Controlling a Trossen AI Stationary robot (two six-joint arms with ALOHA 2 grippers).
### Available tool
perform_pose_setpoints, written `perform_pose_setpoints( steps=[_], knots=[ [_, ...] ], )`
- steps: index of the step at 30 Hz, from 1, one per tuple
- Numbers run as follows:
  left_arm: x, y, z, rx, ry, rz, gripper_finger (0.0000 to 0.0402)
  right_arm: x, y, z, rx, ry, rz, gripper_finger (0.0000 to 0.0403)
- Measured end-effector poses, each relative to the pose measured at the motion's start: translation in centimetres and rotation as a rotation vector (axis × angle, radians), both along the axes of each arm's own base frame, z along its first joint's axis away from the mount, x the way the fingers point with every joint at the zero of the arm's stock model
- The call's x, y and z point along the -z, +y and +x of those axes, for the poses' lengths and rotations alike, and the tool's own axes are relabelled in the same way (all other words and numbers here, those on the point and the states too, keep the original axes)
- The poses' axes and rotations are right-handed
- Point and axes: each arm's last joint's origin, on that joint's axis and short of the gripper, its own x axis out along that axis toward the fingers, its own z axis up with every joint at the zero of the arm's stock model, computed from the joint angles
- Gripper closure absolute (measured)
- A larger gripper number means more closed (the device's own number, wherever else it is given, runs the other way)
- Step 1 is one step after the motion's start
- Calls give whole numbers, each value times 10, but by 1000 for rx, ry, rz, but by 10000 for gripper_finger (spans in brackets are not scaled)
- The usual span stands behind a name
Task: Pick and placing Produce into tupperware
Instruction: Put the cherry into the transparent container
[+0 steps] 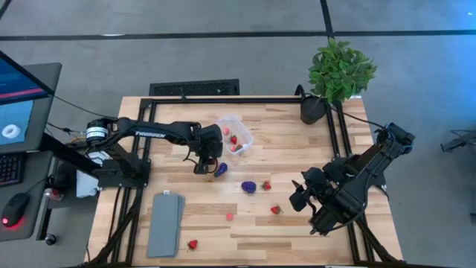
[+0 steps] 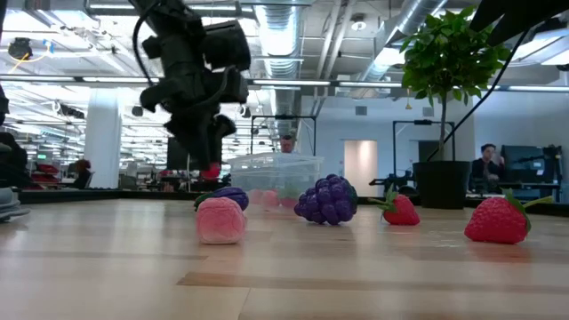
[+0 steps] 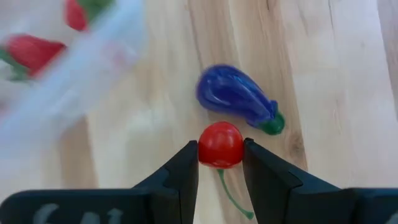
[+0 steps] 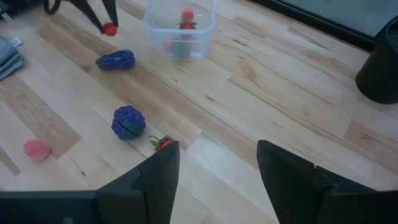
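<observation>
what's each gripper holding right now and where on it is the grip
The left gripper pinches a small red round fruit by its sides, stem hanging below. The right gripper holds nothing.

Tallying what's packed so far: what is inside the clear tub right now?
The clear tub holds red strawberries and something pink; an exact count is unclear, since the pieces overlap behind the cloudy wall.

A leafy potted plant (image 1: pixel 338 74) stands at the table's (image 1: pixel 312 234) corner; a grey slab (image 1: pixel 165 223) lies opposite.
</observation>
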Motion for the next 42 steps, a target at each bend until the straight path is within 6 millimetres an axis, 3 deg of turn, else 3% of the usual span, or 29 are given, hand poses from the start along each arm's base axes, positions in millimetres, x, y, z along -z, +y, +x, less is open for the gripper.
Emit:
perform_pose_setpoints(
  steps=[17, 32, 42],
  knots=[
    [-68, 42, 20, -33, -164, 164, 298, 0, 0, 0, 0, 1, -1, 163],
    [-80, 81, 18, -129, -299, 263, 298, 0, 0, 0, 0, 5, -5, 163],
    [-81, 95, 18, -169, -337, 286, 298, 0, 0, 0, 2, 3, -3, 163]
  ],
)
